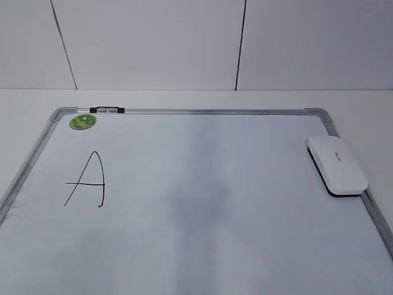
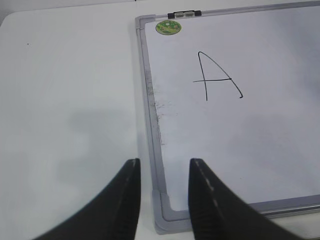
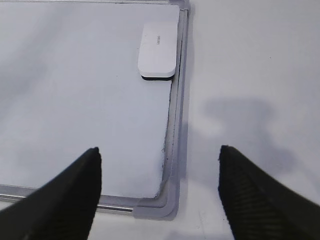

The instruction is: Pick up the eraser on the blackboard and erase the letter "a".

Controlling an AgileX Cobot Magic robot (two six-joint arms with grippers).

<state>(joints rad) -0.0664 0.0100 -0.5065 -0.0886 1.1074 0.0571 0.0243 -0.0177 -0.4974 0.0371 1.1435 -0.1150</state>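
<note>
The white eraser (image 1: 336, 165) lies on the blackboard (image 1: 184, 112) against its right frame, near the far right corner; it also shows in the right wrist view (image 3: 159, 51). No small lowercase "a" shows in any view. A large capital "A" (image 1: 88, 180) is drawn at the board's left, also in the left wrist view (image 2: 217, 75). My left gripper (image 2: 164, 162) is open and empty above the board's near left corner (image 2: 162, 220). My right gripper (image 3: 159, 150) is open wide and empty above the near right corner (image 3: 170, 200), well short of the eraser. Neither gripper shows in the exterior view.
A round green sticker (image 1: 82, 121) sits at the board's far left corner. A small black-and-clear marker (image 1: 107, 110) lies on the top frame beside it. The board rests on a white table (image 2: 65, 100). A white panelled wall (image 1: 153, 43) stands behind.
</note>
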